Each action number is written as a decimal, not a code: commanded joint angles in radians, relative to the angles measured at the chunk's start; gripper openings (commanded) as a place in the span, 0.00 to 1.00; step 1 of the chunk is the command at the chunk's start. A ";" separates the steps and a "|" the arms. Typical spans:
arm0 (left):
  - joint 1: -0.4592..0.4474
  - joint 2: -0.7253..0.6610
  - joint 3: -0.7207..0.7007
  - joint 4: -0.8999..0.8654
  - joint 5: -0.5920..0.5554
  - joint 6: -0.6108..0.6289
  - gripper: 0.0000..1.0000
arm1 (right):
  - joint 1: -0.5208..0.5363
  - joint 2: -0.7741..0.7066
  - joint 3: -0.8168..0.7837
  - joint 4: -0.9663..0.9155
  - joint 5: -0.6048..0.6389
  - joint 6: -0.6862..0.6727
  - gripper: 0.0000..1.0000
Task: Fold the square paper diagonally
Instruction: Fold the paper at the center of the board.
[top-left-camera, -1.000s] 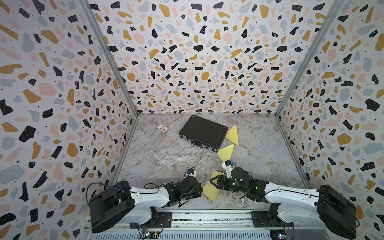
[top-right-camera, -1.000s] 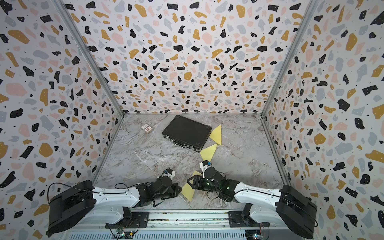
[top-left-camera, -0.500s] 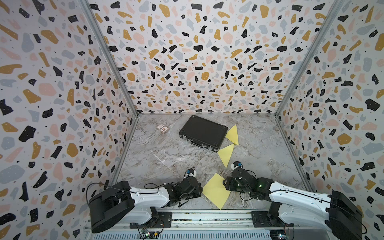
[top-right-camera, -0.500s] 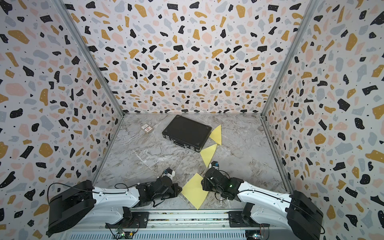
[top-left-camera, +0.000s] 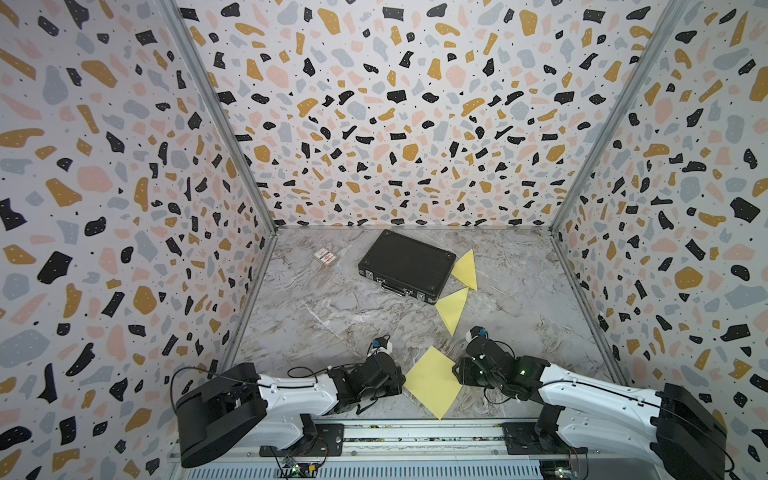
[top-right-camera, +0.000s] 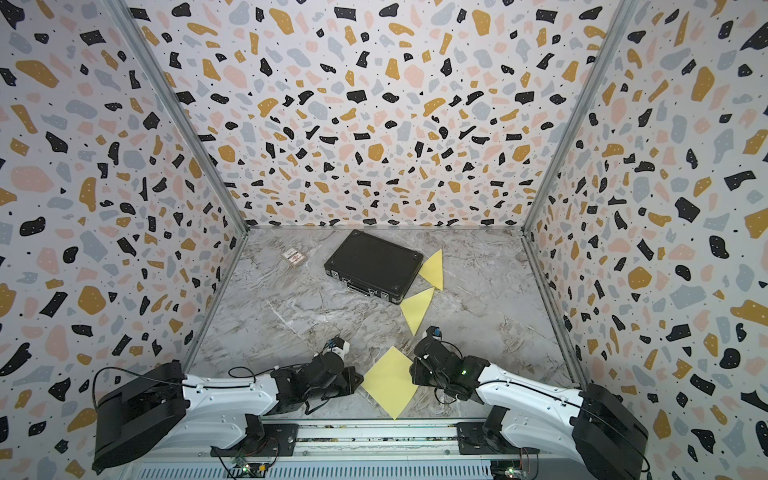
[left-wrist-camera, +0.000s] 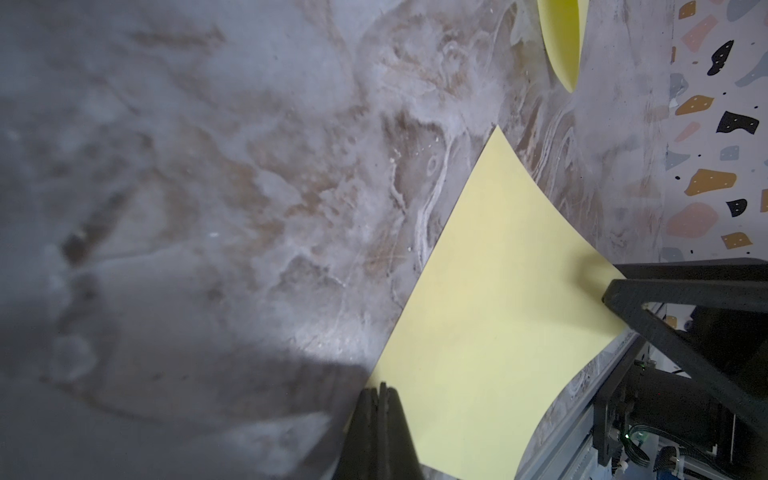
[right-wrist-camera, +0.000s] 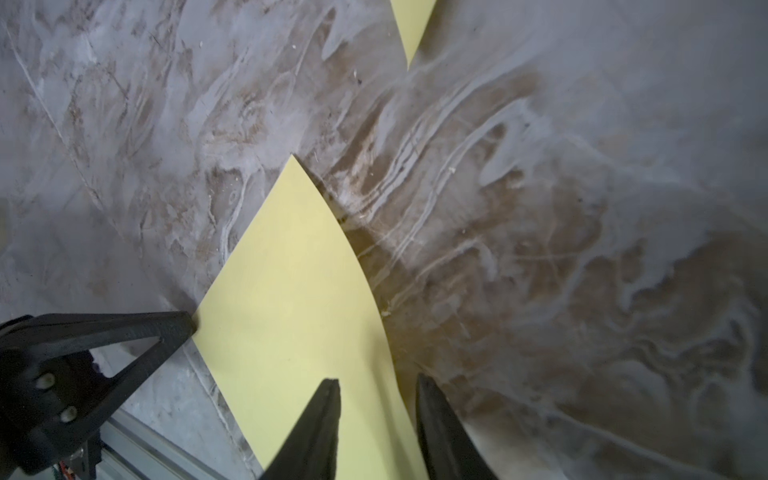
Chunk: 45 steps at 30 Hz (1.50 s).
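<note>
A square yellow paper is shown lying flat and unfolded near the front edge of a grey marbled table. It is turned like a diamond and closely flanked by two black grippers in both top views. The left gripper is pressed fully shut, its joined tips set at the paper's left corner. Whether that corner is pinched cannot be told. The right gripper is held partly open at the opposite corner, with one finger over the paper and the other just beyond its edge; nothing is gripped. Farther back, a black case is laid flat. A yellow triangle is placed against its right end, a second yellow triangle nearer the grippers, and a small packet toward the left wall.
</note>
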 joint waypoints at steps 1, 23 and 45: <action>-0.004 0.009 -0.036 -0.114 -0.026 0.003 0.00 | -0.004 0.000 -0.009 -0.015 -0.026 0.016 0.32; -0.004 0.020 -0.038 -0.098 -0.013 0.015 0.00 | -0.004 -0.015 0.061 0.055 -0.153 0.012 0.00; -0.005 0.027 -0.047 -0.079 -0.011 0.011 0.00 | 0.115 0.396 0.169 0.389 -0.189 0.076 0.00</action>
